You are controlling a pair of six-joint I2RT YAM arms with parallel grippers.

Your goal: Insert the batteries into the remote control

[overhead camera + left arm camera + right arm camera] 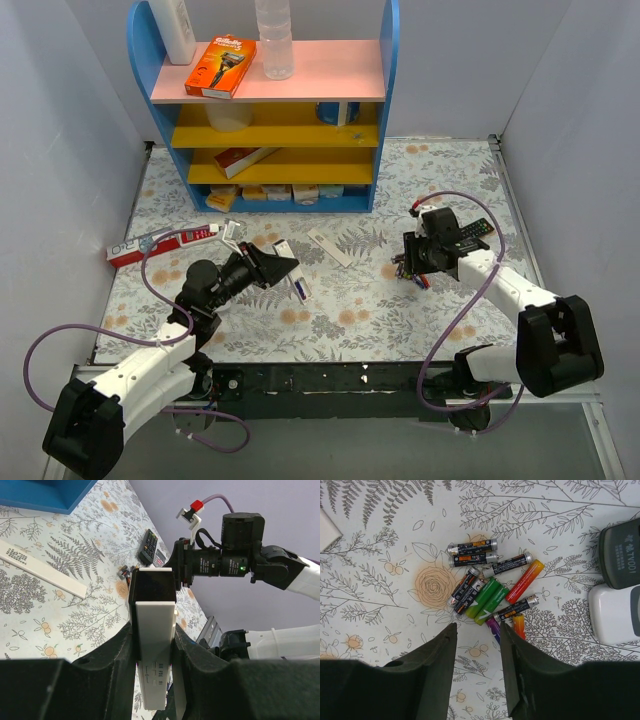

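Observation:
My left gripper (278, 268) is shut on the slim white remote control (298, 284) and holds it above the table. In the left wrist view the remote (155, 645) stands between the jaws of the left gripper (153, 630), with a dark patch (152, 585) at its far end. The batteries (412, 275) lie in a small pile at the right; they are several black, green, red-orange and purple cells (490, 587). My right gripper (418, 262) hovers over them, open and empty (477, 630), its fingertips just short of the pile.
A thin white strip (330, 247) lies on the table between the arms, also in the left wrist view (42, 570). A black remote (622, 555) and a shorter white one (615, 612) lie right of the batteries. A blue shelf (265, 190) stands at the back, a toothpaste box (160, 243) at the left.

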